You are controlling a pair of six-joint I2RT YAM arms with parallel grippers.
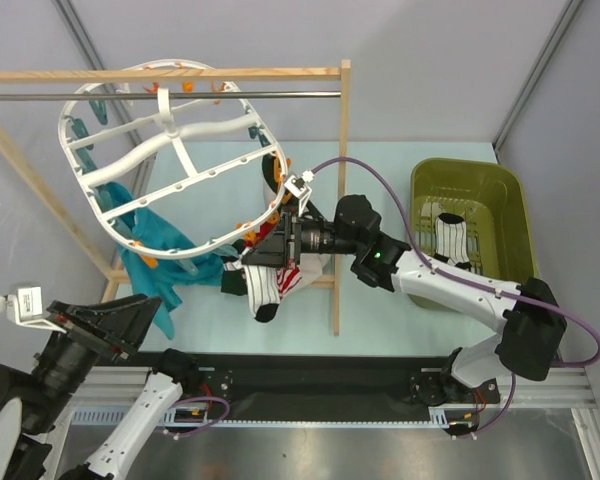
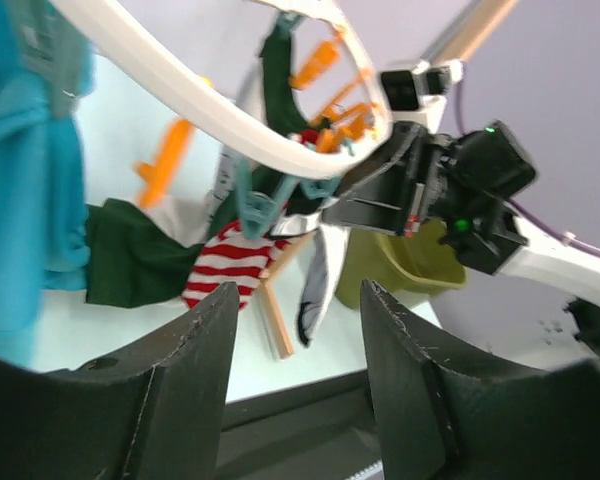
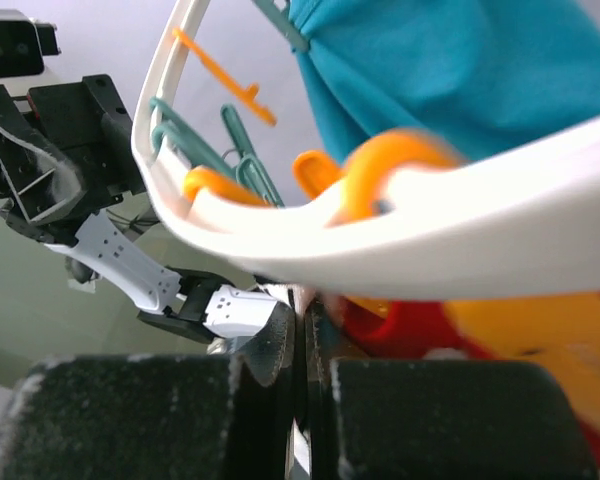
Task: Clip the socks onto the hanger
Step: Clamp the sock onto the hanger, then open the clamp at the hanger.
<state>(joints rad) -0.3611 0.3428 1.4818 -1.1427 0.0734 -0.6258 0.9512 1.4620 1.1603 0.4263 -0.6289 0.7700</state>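
The white hanger [image 1: 140,152] hangs tilted from the rod, with orange and teal clips along its rim [image 2: 210,110]. My right gripper [image 1: 258,250] sits just under its near rim [image 3: 460,230]. Its jaws [image 3: 302,310] are shut on the top edge of a white sock with thin black stripes [image 1: 263,290], which dangles below, black toe down [image 2: 315,290]. A red-and-white sock [image 1: 292,275] hangs beside it [image 2: 225,262]. Another striped sock [image 1: 450,235] lies in the green bin. My left gripper [image 1: 145,312] stands back at the near left, open and empty [image 2: 298,300].
A teal cloth [image 1: 155,250] and a dark green garment [image 2: 130,260] hang from the hanger's lower rim. The wooden rack's post [image 1: 343,200] and metal rod [image 1: 180,96] frame the hanger. The olive bin [image 1: 500,200] stands at the right.
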